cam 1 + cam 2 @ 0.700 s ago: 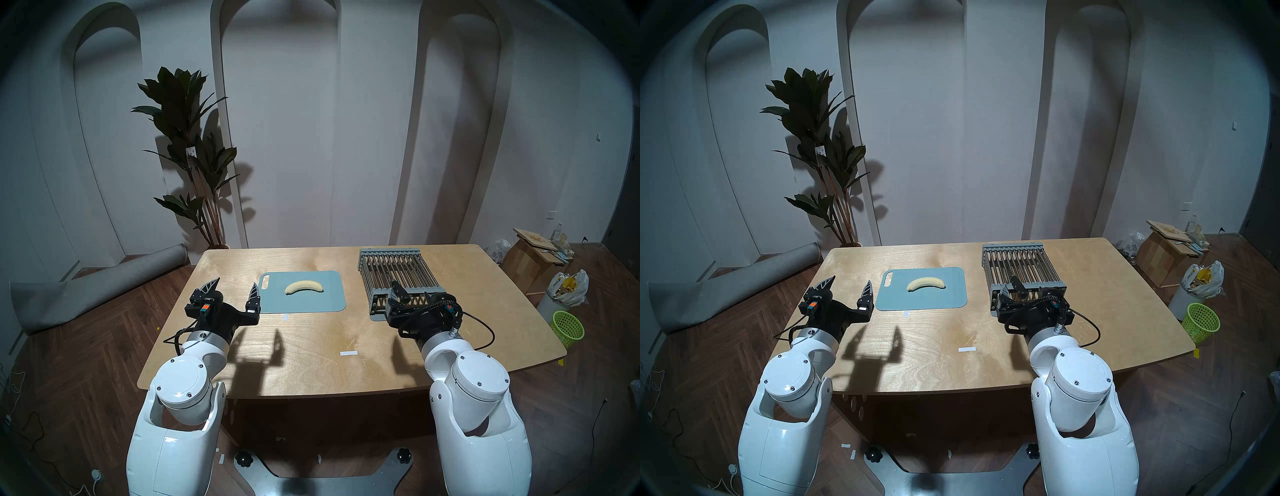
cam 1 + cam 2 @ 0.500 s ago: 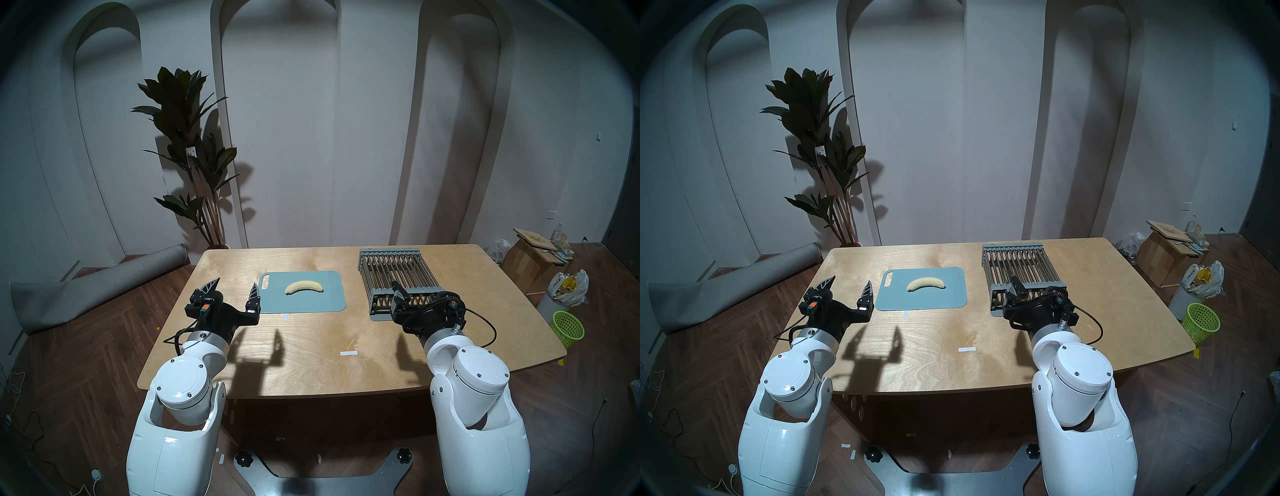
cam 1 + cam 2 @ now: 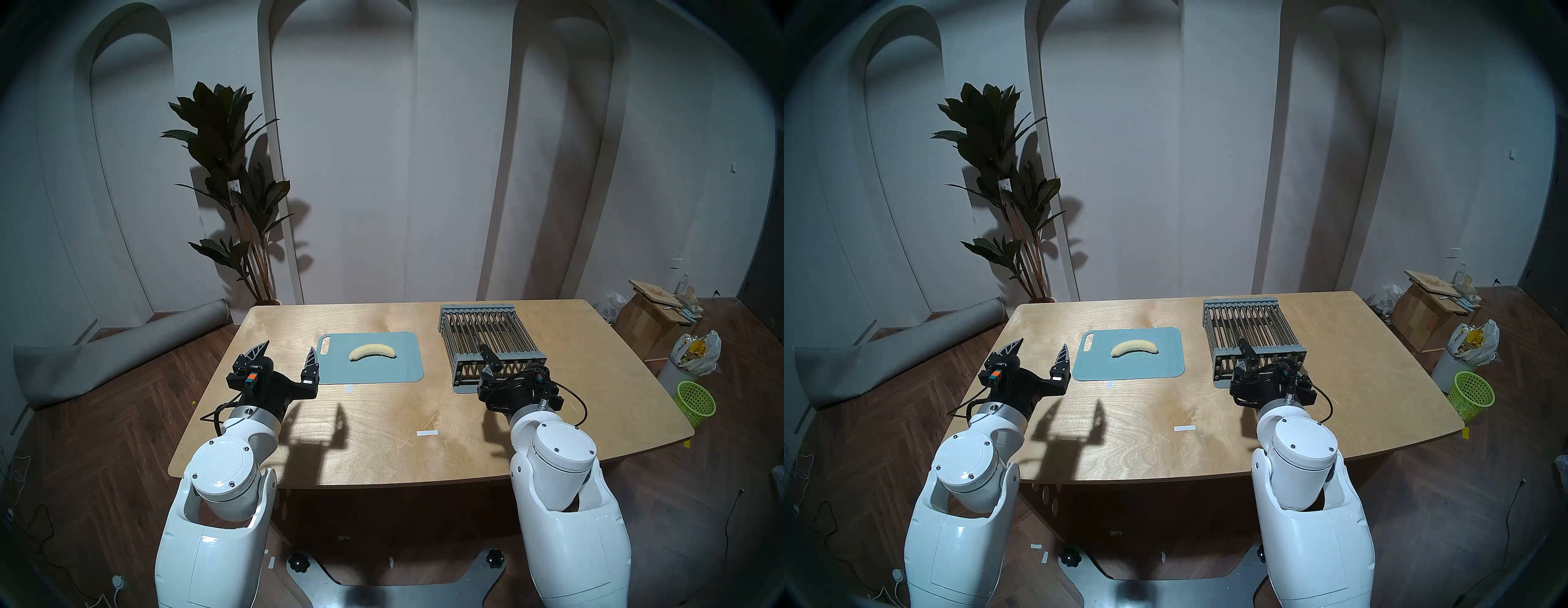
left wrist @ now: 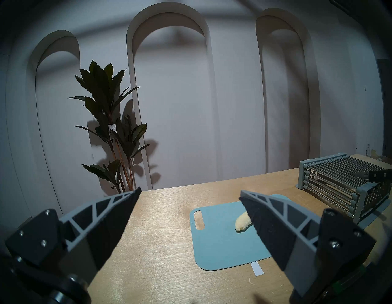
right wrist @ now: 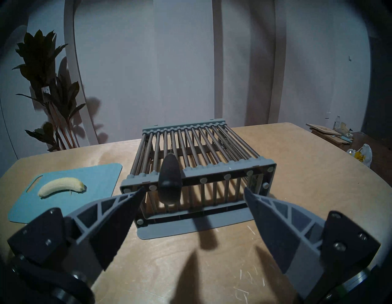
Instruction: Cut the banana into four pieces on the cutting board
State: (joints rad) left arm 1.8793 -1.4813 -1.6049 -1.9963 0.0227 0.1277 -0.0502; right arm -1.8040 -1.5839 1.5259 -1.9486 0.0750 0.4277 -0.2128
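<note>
Banana: uncut, lying whole on the board, left of the rack.
Knife: laid on the rack, handle toward the right pincer.
Right pincer: fingers apart, empty, just before the handle.
Left pincer: apart, empty, left of the board.
Advice: the handle should be centred between the fingers before closing.

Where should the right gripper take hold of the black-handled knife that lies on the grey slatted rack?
Grip the black-handled knife by its rounded handle, which juts past the near edge of the grey slatted rack toward the robot. Probably come from the front, the open right gripper with one of its fingers on each side; the blade lies on the bars.
</note>
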